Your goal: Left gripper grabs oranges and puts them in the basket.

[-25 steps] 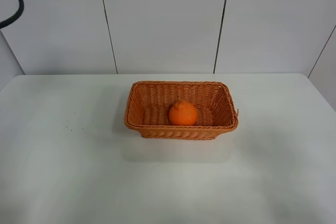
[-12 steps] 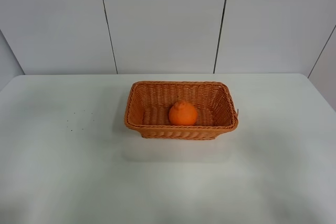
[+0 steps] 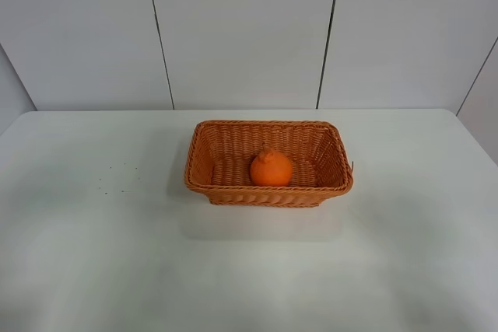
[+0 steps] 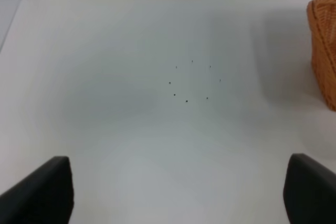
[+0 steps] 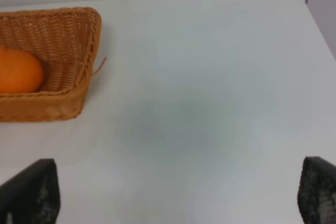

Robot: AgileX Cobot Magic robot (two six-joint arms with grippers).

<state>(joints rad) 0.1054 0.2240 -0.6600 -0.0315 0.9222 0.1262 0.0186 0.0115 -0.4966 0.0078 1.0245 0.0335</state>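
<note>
The orange (image 3: 271, 168) lies inside the wicker basket (image 3: 204, 142) in the middle of the white table; it also shows in the right wrist view (image 5: 18, 71) inside the basket (image 5: 79, 40). Neither arm shows in the exterior high view. My left gripper (image 4: 176, 195) is open and empty over bare table to the left of the basket, whose corner (image 4: 323, 45) shows at the frame edge. My right gripper (image 5: 178, 195) is open and empty over the table to the right of the basket.
The white table (image 3: 93, 254) ends at a grey panelled wall (image 3: 241, 29) behind. A ring of small dark specks (image 4: 191, 81) marks the tabletop left of the basket.
A black cable at the top left of the exterior high view has gone out of sight. The orange and basket have not moved.
</note>
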